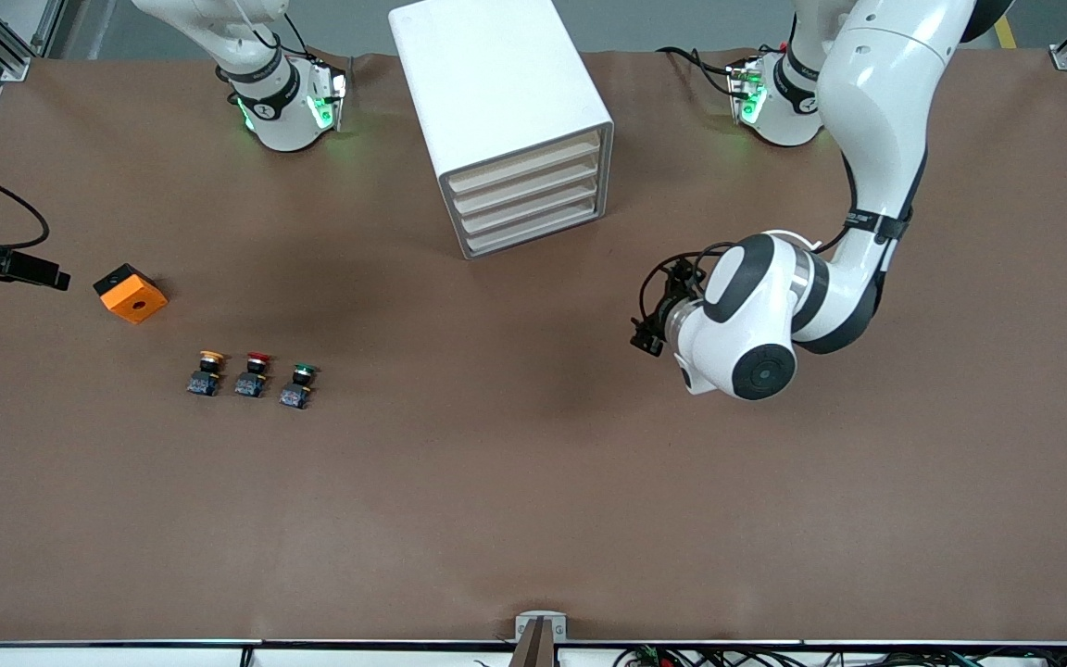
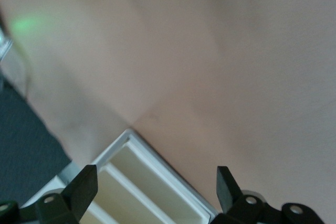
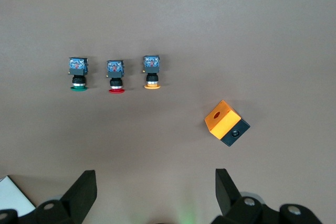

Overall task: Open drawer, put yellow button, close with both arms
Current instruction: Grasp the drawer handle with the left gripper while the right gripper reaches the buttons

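Yellow-capped push button (image 1: 208,371) on its black-and-blue body sits untouched on the brown counter (image 1: 533,519), end of a row with red-capped (image 1: 254,373) and green-capped buttons (image 1: 298,384), nearer the front camera than the orange block (image 1: 131,293). All four cream-fronted drawers of the white cabinet (image 1: 496,93) look shut, so I judge opening the top drawer (image 1: 528,165) comes first: the left gripper (image 2: 156,184), spread wide and empty, hovers before the cabinet front and must catch the drawer's edge. The right gripper (image 3: 155,184), also spread and empty, hangs high at the counter's edge, well away from the buttons, which have open counter all around.
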`<state>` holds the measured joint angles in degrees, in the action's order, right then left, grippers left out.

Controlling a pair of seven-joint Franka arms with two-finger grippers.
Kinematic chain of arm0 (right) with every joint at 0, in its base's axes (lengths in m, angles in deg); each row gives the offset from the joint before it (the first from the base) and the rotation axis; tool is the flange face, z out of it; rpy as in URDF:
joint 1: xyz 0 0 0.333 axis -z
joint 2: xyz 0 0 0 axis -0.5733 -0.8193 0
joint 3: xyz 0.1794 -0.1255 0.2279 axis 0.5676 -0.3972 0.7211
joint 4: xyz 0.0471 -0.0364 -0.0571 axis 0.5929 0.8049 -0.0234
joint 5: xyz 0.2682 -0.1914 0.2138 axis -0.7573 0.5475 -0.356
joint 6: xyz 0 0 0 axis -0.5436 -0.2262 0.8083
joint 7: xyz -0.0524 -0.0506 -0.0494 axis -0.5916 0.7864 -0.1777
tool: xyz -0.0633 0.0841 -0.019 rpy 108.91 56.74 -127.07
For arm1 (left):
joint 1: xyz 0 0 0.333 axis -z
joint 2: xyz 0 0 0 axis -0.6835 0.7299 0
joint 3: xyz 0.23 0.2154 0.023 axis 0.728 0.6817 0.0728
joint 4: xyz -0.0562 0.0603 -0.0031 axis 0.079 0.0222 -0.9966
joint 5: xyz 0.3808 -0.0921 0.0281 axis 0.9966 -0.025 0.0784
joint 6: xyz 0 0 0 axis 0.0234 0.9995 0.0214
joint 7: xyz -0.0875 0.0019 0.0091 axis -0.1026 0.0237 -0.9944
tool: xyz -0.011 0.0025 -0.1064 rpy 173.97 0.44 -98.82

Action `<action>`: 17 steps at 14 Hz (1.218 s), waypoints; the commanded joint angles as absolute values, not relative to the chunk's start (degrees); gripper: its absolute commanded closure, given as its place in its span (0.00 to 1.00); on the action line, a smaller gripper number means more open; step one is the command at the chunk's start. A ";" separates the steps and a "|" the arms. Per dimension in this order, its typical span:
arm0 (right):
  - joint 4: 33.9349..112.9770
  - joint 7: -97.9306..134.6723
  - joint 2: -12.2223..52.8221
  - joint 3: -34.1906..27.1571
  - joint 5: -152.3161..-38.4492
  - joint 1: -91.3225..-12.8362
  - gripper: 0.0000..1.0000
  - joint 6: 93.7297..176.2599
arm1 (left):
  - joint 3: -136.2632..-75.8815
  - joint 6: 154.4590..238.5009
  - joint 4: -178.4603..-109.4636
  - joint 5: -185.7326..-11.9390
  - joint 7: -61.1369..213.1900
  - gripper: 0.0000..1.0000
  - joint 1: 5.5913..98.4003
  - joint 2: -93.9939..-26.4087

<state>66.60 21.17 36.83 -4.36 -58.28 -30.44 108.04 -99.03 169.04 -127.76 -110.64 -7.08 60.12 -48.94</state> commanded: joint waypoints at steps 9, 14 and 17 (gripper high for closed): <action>89.38 27.17 32.61 -3.78 -58.54 -32.51 0.00 145.55 | -102.15 158.16 -126.43 -122.71 -30.53 0.00 60.35 -42.32; 91.24 27.01 24.97 -3.69 -58.45 -32.87 0.00 155.77 | -103.12 157.10 -126.34 -129.38 -38.53 0.00 60.52 -40.21; 91.33 27.09 23.38 -3.69 -58.54 -32.61 0.00 157.80 | -103.92 156.84 -126.34 -132.55 -42.67 0.00 60.44 -39.15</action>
